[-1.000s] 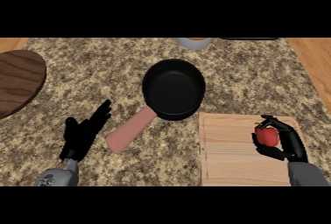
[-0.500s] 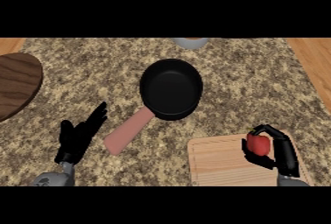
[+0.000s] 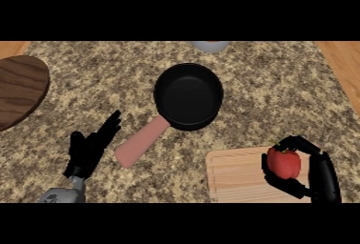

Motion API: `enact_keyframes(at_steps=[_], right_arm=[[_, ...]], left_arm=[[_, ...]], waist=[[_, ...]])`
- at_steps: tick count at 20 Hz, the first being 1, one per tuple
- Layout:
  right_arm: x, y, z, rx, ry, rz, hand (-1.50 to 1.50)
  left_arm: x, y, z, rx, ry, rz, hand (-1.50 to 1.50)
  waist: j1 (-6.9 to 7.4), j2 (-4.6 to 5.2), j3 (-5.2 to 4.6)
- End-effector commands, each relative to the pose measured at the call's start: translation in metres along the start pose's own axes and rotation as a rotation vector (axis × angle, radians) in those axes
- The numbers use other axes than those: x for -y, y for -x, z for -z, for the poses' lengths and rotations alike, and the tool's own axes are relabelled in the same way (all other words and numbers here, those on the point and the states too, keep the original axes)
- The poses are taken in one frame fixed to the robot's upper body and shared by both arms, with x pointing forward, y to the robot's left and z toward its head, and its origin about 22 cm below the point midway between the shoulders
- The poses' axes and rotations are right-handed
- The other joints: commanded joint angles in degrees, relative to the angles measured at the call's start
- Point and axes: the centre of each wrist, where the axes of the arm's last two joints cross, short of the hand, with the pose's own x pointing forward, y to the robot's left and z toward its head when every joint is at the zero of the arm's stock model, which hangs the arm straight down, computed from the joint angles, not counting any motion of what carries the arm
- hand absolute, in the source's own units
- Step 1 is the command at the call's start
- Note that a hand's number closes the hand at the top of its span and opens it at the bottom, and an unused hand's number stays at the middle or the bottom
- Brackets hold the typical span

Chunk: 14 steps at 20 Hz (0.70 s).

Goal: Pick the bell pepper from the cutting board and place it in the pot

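Resting at the lower left, the left hand (image 3: 90,151) shows straight, relaxed fingers pointing up and holds nothing. Beyond it, at the left edge, lies a dark wooden round board (image 3: 20,90). Just right of this hand is the pink handle of the black pot (image 3: 188,96), whose bowl sits up and right, well apart from both hands. Farther right, the right hand (image 3: 315,172) curls round the red bell pepper (image 3: 284,163), over the pale cutting board (image 3: 235,176) at its left
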Motion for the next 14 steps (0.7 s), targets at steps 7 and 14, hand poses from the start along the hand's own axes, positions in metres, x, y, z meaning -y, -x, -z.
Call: enact_keyframes(at_steps=[7, 14], right_arm=[[0.005, -0.132, 0.053, 0.011, 0.044, -0.194, 1.5], [-0.031, -0.205, 0.096, -0.035, -0.074, -0.314, 1.5]], left_arm=[[-0.006, 0.008, 0.01, 0.006, 0.023, 0.014, 0.0], [0.001, -0.003, 0.007, 0.007, 0.026, -0.006, 0.0]], waist=[[1.43, 0.48, 0.03], [1.78, 0.33, 0.1]])
